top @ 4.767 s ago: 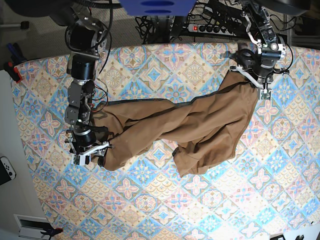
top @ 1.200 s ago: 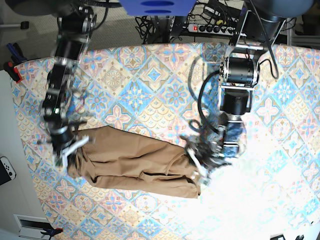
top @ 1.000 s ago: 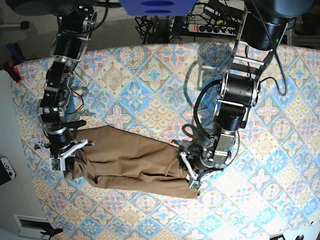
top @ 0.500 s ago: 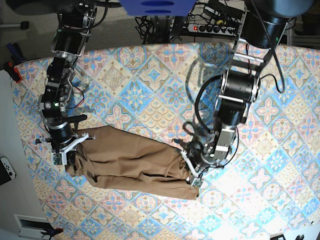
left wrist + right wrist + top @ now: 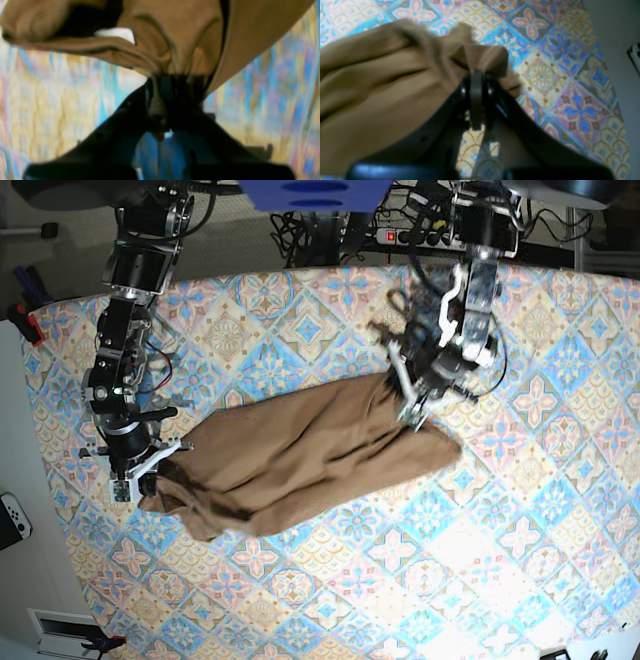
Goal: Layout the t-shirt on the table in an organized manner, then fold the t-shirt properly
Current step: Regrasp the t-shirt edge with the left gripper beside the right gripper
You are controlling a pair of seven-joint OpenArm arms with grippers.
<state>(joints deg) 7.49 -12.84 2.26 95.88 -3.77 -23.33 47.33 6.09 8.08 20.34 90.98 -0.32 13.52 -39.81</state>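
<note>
- Setting first: big table (image 5: 560,510) under a blue/pink/cream tiled cloth, with a power strip and a tangle of cables (image 5: 420,230) along the far edge and grey floor beyond.
- The t-shirt (image 5: 300,465) lies bunched in a long diagonal strip across the middle of the table, nowhere near flat yet.
- The left gripper (image 5: 412,412) is clamped on a pinch of fabric at the upper right end. The left wrist view shows cloth gathered tight into the closed jaws, with the white tag (image 5: 115,33) just above.
- The right gripper (image 5: 140,476) is closed on the lower left end, with a wad sticking out past the tips in its wrist view.
- Risk one: both look like they're holding several layers, so pulling apart could just stretch a rope of cloth instead of opening it.
- Risk two: thin pinches can slip if the arms tug hard, dropping a corner.
- Risk three: the left end sits close to the table's edge, so slack could slide off.
</note>
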